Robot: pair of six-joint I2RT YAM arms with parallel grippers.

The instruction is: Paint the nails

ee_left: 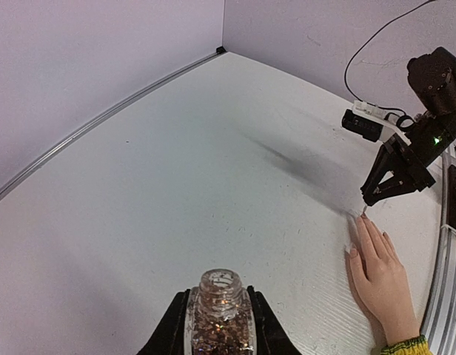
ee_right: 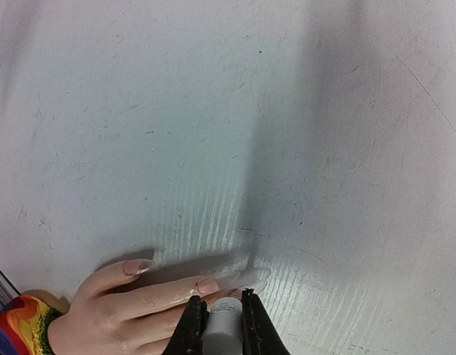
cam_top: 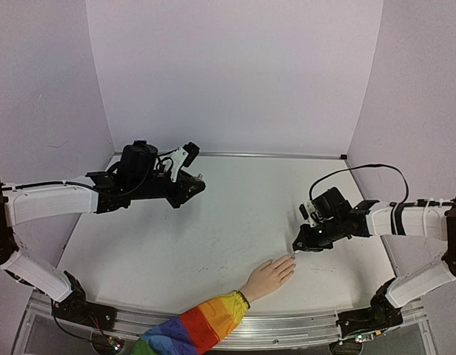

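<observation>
A small flesh-coloured hand (cam_top: pixel 269 277) with a rainbow-striped sleeve (cam_top: pixel 202 325) lies flat near the table's front edge, fingers pointing far-right. Its pale nails show in the right wrist view (ee_right: pixel 207 285) and the left wrist view (ee_left: pixel 354 252). My right gripper (cam_top: pixel 300 246) is shut on a whitish brush cap (ee_right: pixel 223 329), held just over the fingertips; the thin brush tip (ee_left: pixel 363 214) hangs at the middle fingertips. My left gripper (cam_top: pixel 187 185) is shut on an open glitter polish bottle (ee_left: pixel 217 314), held above the table at the far left.
White table (cam_top: pixel 213 237) enclosed by pale walls at the back and sides. A metal rail (cam_top: pixel 287 325) runs along the front edge. The right arm's black cable (cam_top: pixel 361 170) loops above its wrist.
</observation>
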